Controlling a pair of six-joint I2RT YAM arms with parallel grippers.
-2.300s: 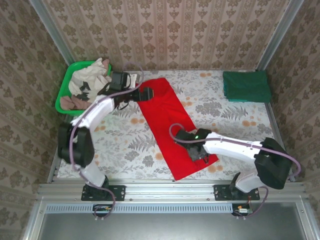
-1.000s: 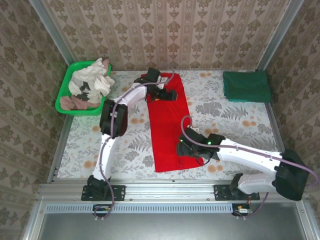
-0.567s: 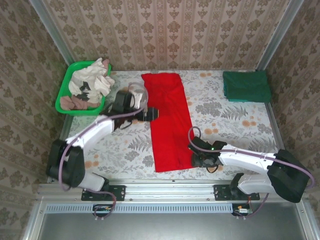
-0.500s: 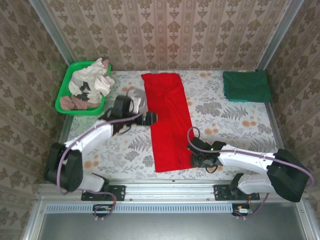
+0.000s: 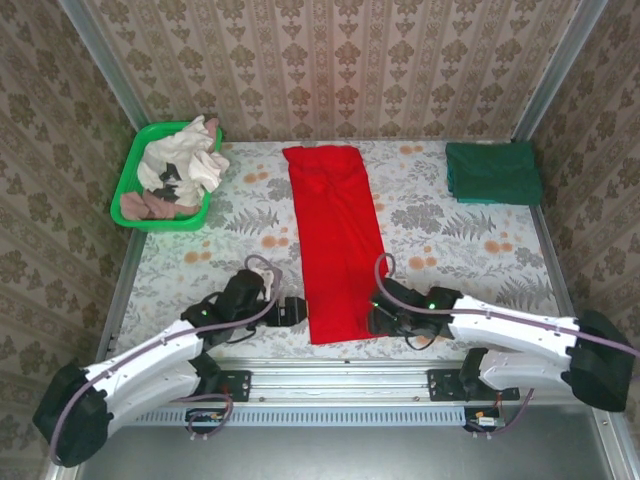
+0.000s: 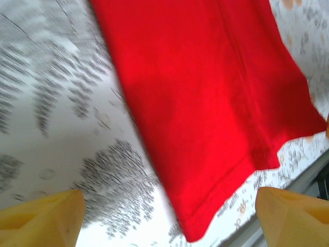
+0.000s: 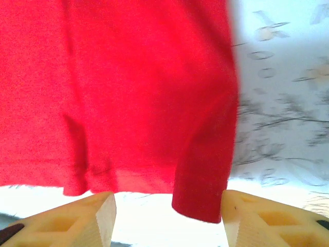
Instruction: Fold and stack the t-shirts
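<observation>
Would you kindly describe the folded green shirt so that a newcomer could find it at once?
On the floral-covered table, look to the far right corner. The dark green t-shirt lies there, folded into a flat rectangle. Unlike the long red t-shirt down the middle or the bright green basket of crumpled cloths at far left, it is dark and plain.

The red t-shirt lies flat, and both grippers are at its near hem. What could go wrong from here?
1. The red t-shirt looks doubled at the near corner by the open right gripper, which may pinch only one layer.
2. The open left gripper sits beside the other near corner, over bare table. It may close on nothing or wrinkle the cloth, so the fold could skew.
</observation>
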